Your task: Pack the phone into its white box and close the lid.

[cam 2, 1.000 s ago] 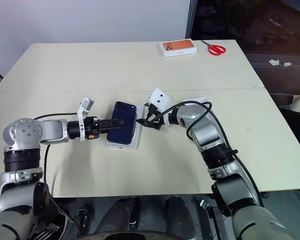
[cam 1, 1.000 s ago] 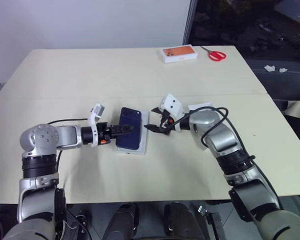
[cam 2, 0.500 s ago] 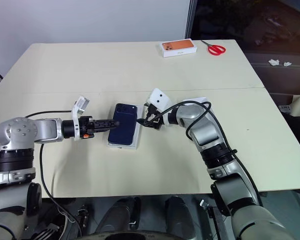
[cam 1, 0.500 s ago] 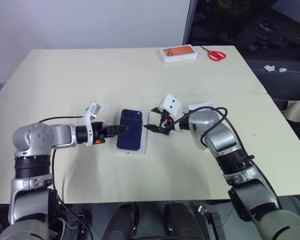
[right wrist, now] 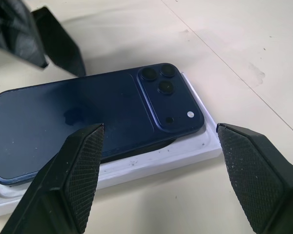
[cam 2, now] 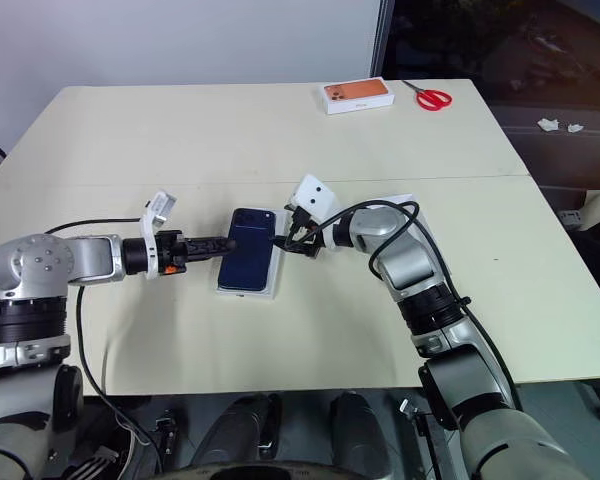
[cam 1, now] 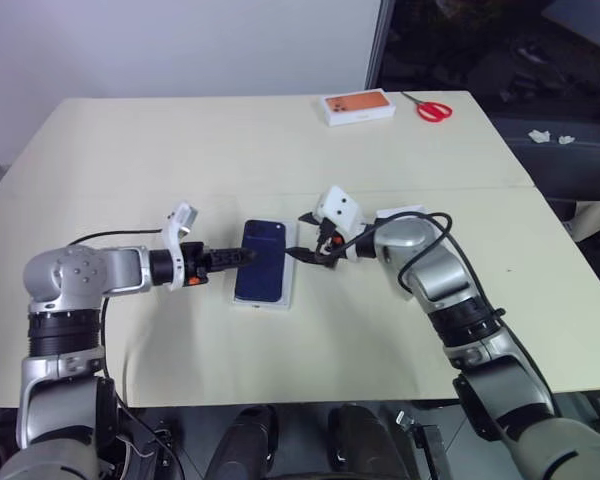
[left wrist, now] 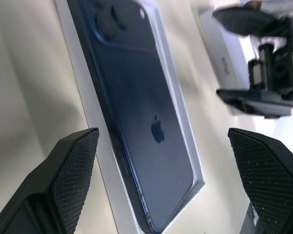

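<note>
Left eye view gives us the plain layout: the phone (cam 1: 261, 262) lies back-up on the white box (cam 1: 288, 287) near the middle of the tabletop (cam 1: 180, 150), its camera cluster at the far end. In the right wrist view the phone sits slightly raised on the box rather than flush within its walls. Our left gripper (cam 1: 242, 256) points in from the left with its fingers spread wide, tips just beside the phone's left edge — holding nothing. Our right gripper (cam 1: 308, 240) comes from the right, also open and empty, close to the box's far right corner. A white piece, perhaps the lid (cam 1: 402, 213), lies behind the right arm. Far off on the tabletop rest an orange-printed box (cam 1: 359, 106) and red-handled scissors (cam 1: 430, 108).
</note>
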Controlling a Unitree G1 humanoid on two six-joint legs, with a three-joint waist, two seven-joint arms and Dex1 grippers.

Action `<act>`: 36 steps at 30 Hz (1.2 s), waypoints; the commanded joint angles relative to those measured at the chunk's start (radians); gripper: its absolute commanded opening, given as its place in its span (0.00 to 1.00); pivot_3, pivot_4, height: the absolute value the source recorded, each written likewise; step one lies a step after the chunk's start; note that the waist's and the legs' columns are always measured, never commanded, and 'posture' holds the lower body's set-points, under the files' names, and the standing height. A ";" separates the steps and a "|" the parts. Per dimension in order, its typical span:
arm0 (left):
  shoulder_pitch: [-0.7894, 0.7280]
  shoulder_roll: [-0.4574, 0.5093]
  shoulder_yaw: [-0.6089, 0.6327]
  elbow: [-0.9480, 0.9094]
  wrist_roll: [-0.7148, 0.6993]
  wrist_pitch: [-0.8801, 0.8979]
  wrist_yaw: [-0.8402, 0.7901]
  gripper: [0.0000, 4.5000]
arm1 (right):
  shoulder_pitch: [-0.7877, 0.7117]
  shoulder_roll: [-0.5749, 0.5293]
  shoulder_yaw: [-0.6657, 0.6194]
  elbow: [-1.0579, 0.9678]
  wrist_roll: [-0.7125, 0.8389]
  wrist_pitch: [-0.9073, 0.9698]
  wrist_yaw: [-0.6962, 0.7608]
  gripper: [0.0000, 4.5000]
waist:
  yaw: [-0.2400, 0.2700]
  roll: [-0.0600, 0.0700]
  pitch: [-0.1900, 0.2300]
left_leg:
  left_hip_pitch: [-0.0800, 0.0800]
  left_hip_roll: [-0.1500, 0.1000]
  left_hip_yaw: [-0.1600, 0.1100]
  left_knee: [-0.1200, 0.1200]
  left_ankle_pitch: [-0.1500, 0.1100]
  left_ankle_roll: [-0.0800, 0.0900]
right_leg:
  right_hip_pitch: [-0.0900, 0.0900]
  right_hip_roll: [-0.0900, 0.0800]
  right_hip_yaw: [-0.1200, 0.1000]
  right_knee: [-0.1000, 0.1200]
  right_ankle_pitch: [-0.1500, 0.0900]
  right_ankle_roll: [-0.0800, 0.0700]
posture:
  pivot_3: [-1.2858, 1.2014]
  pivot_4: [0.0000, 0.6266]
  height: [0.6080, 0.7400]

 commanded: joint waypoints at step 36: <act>0.132 0.037 -0.143 -0.061 0.254 -0.354 -0.030 0.01 | 0.120 -0.115 0.102 -0.076 -0.138 -0.112 0.001 0.00 | 0.004 0.000 0.000 | 0.000 0.000 0.000 0.000 -0.002 0.003 | 0.000 -0.001 0.000 0.000 0.000 0.000 | 0.52 0.24 1.00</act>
